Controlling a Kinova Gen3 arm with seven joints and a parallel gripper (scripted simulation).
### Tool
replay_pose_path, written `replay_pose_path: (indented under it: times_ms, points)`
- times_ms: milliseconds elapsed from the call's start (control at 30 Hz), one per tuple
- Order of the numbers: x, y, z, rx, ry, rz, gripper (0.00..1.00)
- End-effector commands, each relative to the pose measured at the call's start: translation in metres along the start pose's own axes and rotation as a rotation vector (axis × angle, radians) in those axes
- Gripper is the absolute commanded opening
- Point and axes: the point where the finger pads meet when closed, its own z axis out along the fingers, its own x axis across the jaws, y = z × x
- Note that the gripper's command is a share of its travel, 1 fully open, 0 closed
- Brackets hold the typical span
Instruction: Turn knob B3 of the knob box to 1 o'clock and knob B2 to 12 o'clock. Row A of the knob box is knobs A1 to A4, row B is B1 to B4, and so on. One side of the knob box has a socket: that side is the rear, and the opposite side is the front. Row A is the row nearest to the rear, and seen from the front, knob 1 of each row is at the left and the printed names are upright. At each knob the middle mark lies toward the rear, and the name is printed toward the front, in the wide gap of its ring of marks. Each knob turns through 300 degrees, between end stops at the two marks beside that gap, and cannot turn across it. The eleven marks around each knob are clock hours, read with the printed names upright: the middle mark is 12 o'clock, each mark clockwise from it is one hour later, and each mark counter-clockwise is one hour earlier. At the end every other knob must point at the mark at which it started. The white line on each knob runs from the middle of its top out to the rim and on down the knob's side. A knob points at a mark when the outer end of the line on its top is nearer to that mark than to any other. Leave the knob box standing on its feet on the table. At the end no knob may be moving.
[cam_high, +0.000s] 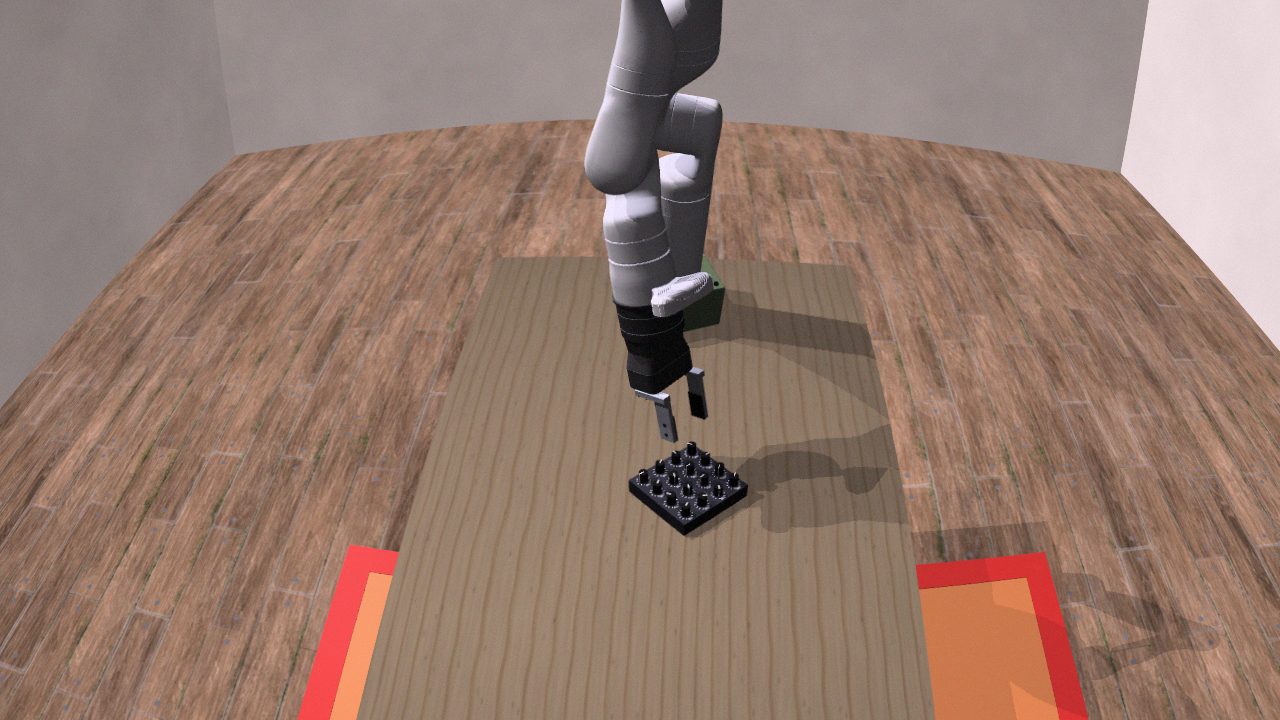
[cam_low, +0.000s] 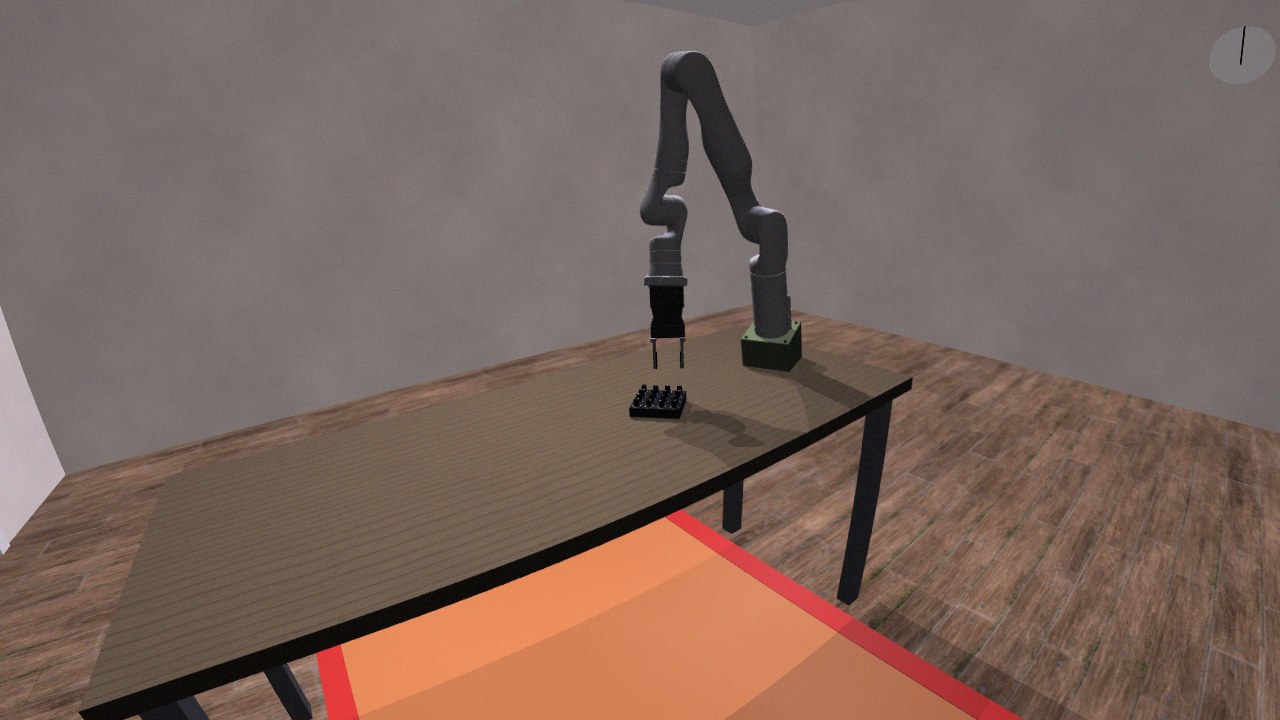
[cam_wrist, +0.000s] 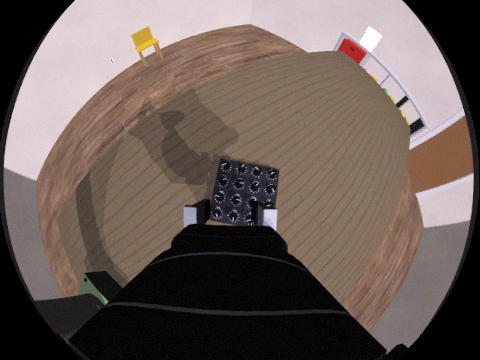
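Note:
The black knob box lies flat on the table, turned cornerwise in the top view. Its top carries a four-by-four grid of black knobs with white lines and rings of marks. My gripper is open and empty, above the box and touching no knob. In the wrist view its right finger covers part of the knobs at the lower right of the grid. The printed names and the socket cannot be made out, so I cannot tell which knobs are B2 and B3 or where they point.
The green arm base stands at the table's back end. The arm's shadow falls on the table beside the box. A yellow chair and a shelf stand far off beyond the table.

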Motion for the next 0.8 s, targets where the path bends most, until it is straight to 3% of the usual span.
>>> replay_pose_path:
  times_ms: [0,767]
  points:
    - [0.0001,-0.0009,-0.0003,0.001,0.001,-0.002,1.0]
    - [-0.0004,0.0009,0.0023,-0.028,-0.003,0.023,1.0]
